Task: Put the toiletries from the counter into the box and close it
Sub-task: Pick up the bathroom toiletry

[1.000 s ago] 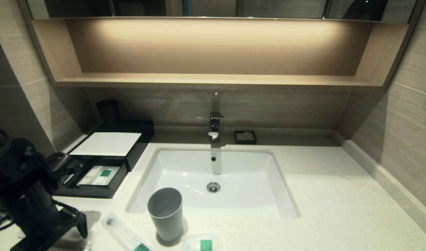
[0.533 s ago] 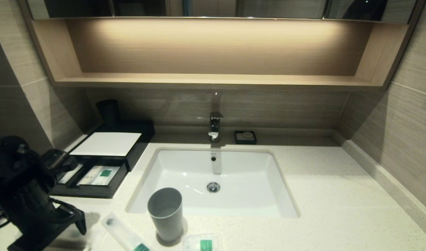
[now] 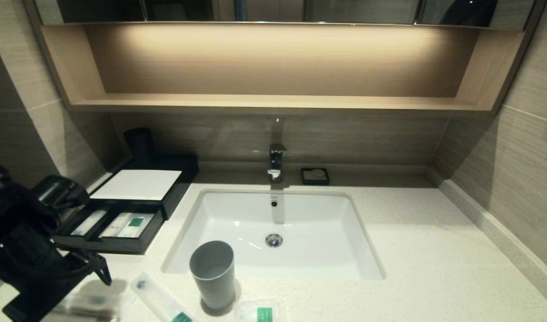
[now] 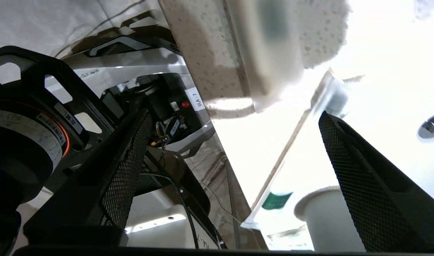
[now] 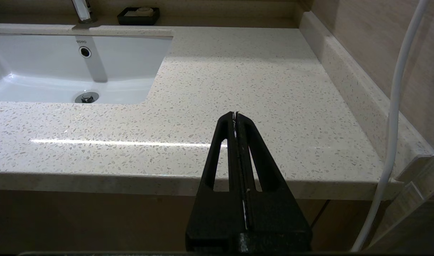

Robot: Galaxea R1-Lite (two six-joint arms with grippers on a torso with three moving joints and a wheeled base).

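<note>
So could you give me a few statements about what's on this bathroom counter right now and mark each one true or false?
1. The drawer of the black box stands pulled out with packets lying in it. True.
2. The grey cup stands inside the sink. False: it stands on the counter in front of the sink.
3. The right gripper is shut and holds nothing. True.
4. The left gripper is clamped on a packet. False: its fingers stand wide apart over the counter's front left edge.
5. Every packet is already in the drawer. False: a long packet and a small packet lie by the cup.
</note>
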